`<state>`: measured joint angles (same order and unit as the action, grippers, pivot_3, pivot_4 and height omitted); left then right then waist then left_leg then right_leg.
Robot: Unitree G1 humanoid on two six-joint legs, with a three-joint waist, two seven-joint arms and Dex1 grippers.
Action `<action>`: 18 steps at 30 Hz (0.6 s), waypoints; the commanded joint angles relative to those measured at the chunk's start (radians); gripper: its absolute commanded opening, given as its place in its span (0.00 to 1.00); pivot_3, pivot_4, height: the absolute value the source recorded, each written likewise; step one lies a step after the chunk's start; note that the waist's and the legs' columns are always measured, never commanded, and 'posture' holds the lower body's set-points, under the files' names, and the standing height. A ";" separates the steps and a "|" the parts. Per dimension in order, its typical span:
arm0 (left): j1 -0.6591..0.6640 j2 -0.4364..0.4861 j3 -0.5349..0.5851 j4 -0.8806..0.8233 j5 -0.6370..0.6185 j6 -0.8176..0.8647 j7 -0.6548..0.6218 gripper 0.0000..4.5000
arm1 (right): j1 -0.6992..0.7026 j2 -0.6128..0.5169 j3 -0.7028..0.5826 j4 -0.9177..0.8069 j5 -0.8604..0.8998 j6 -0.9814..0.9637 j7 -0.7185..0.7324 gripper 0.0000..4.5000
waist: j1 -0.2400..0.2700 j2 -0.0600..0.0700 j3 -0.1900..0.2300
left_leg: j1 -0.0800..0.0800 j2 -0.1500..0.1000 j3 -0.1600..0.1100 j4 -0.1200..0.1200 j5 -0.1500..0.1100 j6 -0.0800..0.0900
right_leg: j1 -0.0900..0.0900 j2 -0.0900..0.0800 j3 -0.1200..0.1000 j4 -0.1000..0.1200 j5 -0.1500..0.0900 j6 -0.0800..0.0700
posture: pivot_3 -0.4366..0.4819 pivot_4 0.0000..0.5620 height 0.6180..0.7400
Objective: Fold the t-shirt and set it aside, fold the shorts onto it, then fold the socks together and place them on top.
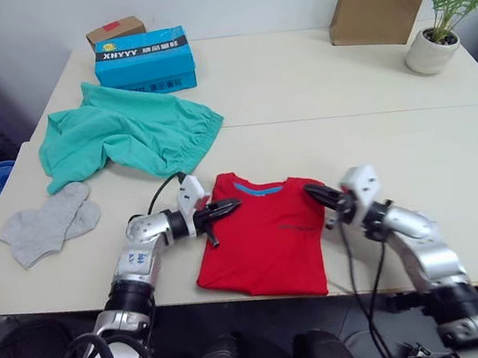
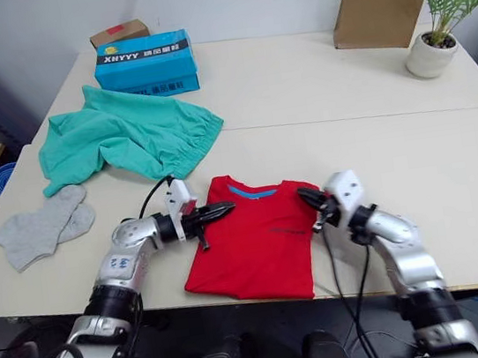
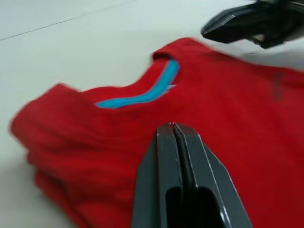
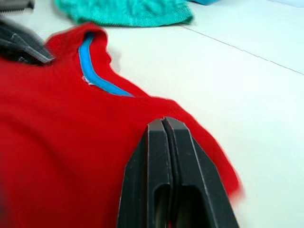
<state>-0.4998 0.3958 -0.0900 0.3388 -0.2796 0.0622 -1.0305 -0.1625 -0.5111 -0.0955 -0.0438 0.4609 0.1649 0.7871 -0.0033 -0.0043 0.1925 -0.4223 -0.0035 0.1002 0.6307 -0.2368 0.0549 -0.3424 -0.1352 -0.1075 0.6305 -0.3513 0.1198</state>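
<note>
One bright red short-sleeved t-shirt [image 1: 260, 236] with a blue inner neck label lies folded narrow at the near edge of the white table [image 1: 368, 81], between two grippers. The left gripper [image 1: 225, 208] sits at its left shoulder, the right gripper [image 1: 316, 192] at its right shoulder; both have their fingers pressed together, holding nothing, tips over the red fabric. One pair of teal-green soft shorts [image 1: 126, 137] lies far left, two light grey knit socks [image 1: 47, 223] overlap near left. One blue cardboard box [image 1: 144, 60] reads "XHYYY"; behind it sits one brown carton [image 1: 114, 30].
</note>
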 commanded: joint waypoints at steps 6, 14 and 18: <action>0.178 0.192 0.098 -0.528 -0.277 0.193 -0.187 0.42 | 0.231 -0.349 -0.224 -0.385 0.668 0.844 -0.101 0.67 | -0.002 0.001 0.000 | 0.001 0.001 -0.004 -0.001 -0.002 -0.002 | 0.002 -0.001 -0.001 -0.006 -0.001 -0.003 | 0.48 0.27 1.00; 0.261 0.204 0.111 -0.565 -0.309 0.132 -0.249 1.00 | 0.143 -0.323 -0.101 -0.311 0.907 1.127 -0.319 1.00 | 0.002 0.001 0.000 | -0.001 0.001 -0.003 -0.001 -0.006 0.002 | 0.002 -0.002 -0.001 -0.010 -0.002 -0.005 | 0.48 0.27 1.00; 0.304 0.221 0.127 -0.571 -0.339 0.155 -0.266 1.00 | 0.006 -0.165 0.001 -0.258 0.913 1.161 -0.468 1.00 | -0.009 0.001 0.000 | 0.000 0.001 -0.002 -0.002 -0.005 0.001 | 0.001 -0.001 -0.001 -0.008 -0.002 -0.005 | 0.48 0.27 1.00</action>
<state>-0.2046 0.6057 0.0147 -0.1958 -0.5884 0.2133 -1.2899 -0.1478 -0.6959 -0.1317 -0.3089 1.3641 1.3081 0.3715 -0.0119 -0.0032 0.1927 -0.4225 -0.0021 0.0977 0.6287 -0.2415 0.0564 -0.3417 -0.1363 -0.1090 0.6228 -0.3530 0.1149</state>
